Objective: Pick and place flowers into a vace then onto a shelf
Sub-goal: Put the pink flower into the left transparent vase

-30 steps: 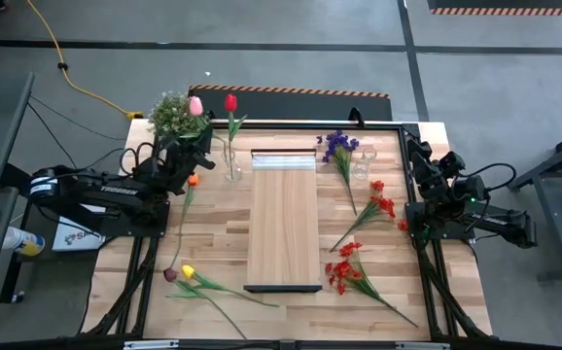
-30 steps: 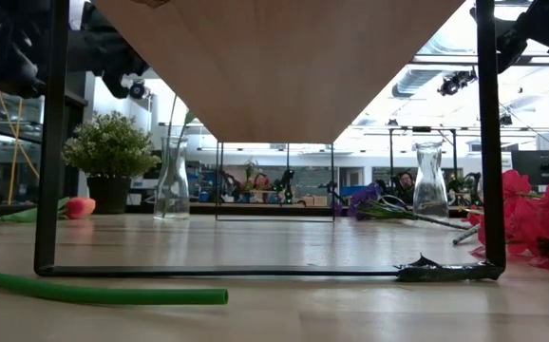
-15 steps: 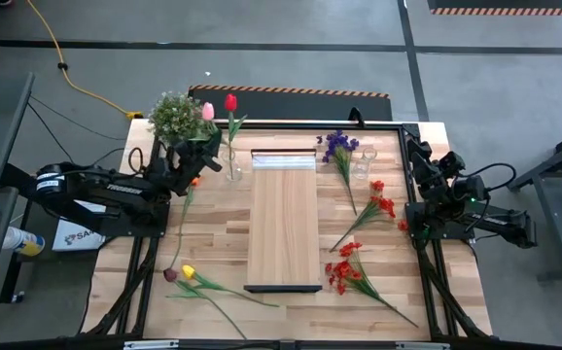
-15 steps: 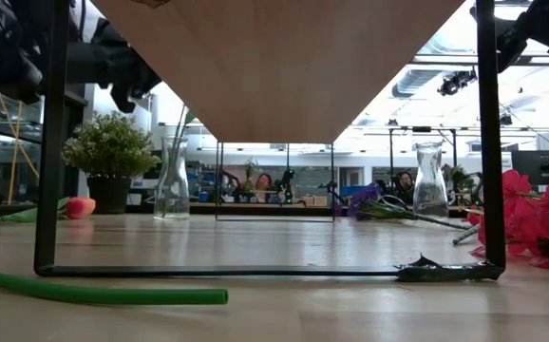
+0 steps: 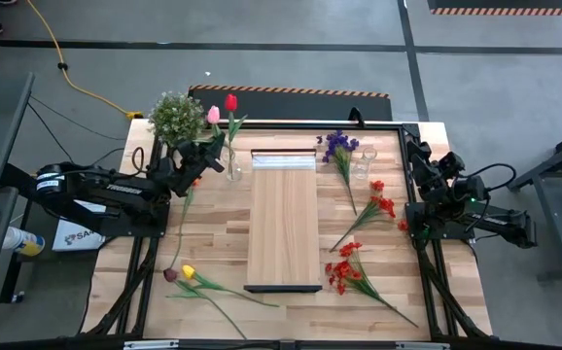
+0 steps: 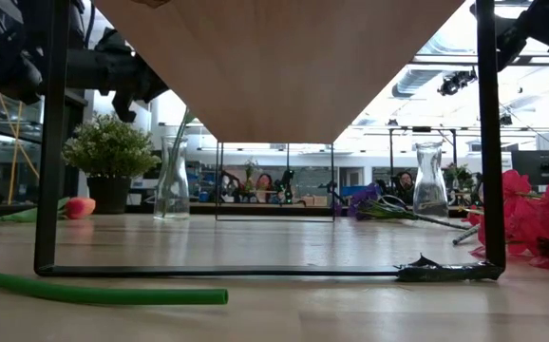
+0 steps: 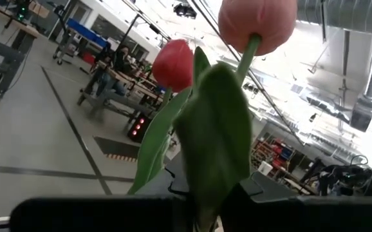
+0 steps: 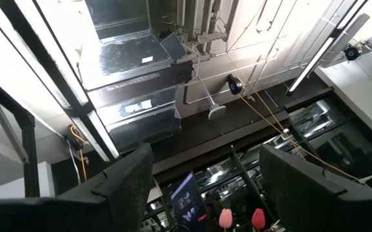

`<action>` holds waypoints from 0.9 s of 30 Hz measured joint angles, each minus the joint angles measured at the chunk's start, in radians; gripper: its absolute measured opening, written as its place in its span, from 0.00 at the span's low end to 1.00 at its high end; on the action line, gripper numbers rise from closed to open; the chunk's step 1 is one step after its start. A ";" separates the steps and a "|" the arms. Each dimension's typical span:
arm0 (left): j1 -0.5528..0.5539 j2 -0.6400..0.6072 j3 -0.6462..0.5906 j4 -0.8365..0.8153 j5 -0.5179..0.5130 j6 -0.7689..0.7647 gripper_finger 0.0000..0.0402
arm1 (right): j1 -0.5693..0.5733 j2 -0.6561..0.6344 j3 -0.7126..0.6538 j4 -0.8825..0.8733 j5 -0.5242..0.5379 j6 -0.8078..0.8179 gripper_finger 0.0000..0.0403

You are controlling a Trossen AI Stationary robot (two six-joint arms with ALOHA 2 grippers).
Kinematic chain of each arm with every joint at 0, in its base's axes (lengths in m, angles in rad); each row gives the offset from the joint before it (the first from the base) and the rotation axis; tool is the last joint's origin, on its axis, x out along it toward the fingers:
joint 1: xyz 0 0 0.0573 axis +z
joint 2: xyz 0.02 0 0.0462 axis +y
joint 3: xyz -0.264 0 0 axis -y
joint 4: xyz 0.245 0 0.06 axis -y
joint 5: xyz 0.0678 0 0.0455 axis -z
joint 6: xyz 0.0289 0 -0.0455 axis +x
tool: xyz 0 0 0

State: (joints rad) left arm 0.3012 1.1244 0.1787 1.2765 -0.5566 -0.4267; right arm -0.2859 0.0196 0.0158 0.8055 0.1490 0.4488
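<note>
beside the vase, left gripper fingers have parted around a pink tulip; right fingers spread.

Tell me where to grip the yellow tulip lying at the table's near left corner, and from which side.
Grip the yellow tulip on its bare green stem just behind the bloom, from straight above: it lies flat, with a dark tulip beside its head and leaves farther along.

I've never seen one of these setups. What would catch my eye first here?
Probably the pink tulip just released by the left end effector near the table's far left corner, right beside a red tulip standing in the same glass vase. Next, the pale wooden shelf down the middle, with red sprays scattered to its right. The right end effector waits at the right edge.
</note>
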 joint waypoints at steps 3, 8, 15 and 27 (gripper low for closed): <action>0.000 0.000 0.000 -0.010 0.000 0.000 0.21 | 0.000 0.000 0.000 0.000 0.000 0.000 0.67; 0.000 0.000 0.000 -0.031 -0.009 0.002 0.21 | 0.000 0.000 0.000 0.000 0.000 0.000 0.68; 0.000 0.000 0.000 -0.038 -0.064 0.002 0.21 | 0.000 0.000 0.000 0.000 0.000 0.016 0.68; 0.000 0.000 0.000 -0.049 -0.080 0.002 0.21 | 0.000 0.000 0.000 0.000 0.001 0.018 0.67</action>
State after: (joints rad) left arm 0.3011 1.1244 0.1787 1.2274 -0.6370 -0.4248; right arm -0.2861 0.0196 0.0156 0.8055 0.1497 0.4664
